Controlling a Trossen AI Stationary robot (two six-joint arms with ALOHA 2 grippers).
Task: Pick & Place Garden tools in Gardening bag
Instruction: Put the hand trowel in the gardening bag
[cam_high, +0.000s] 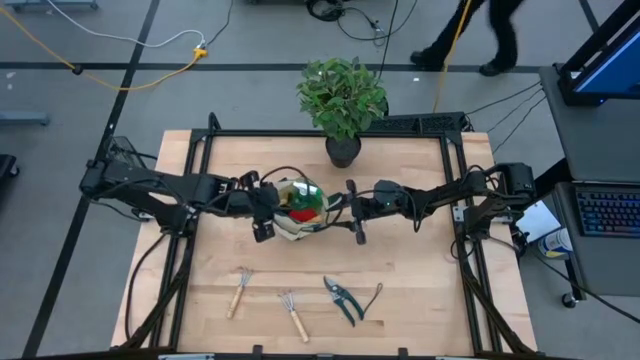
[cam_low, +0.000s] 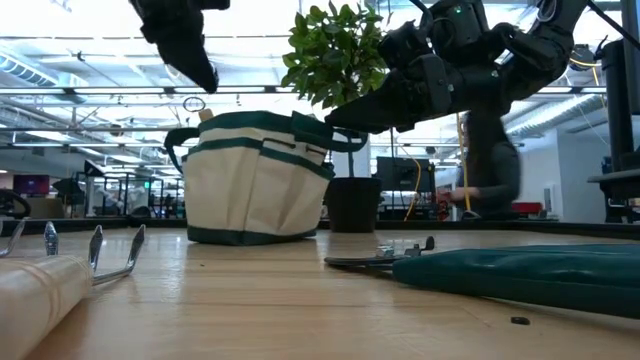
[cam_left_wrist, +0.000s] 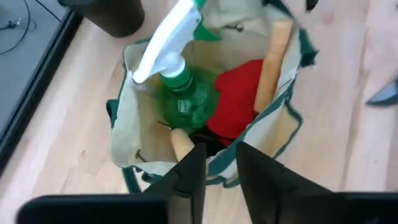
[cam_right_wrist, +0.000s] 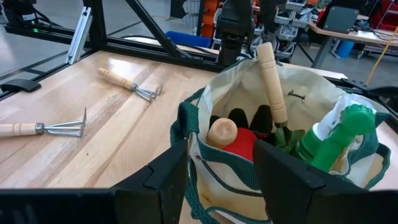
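While both arms hang over the middle of the table, you've got the bag (cam_high: 298, 208) sitting between them, just in front of the potted plant (cam_high: 342, 98). Your left gripper (cam_left_wrist: 219, 163) hovers right above the bag's rim, fingers a little apart with nothing between them. Your right gripper (cam_right_wrist: 219, 167) sits at the opposite side of the bag, fingers spread and empty too, as far as you can see from its wrist camera.

Inside the bag you can spot the green spray bottle (cam_left_wrist: 180, 93), the red gloves (cam_left_wrist: 239, 102) and two wooden handles (cam_right_wrist: 272, 78) poking up.

Still out on the table near the front edge: the fork (cam_high: 240, 289), the rake (cam_high: 293, 313) and the pruners (cam_high: 343, 300), all lying apart from each other.
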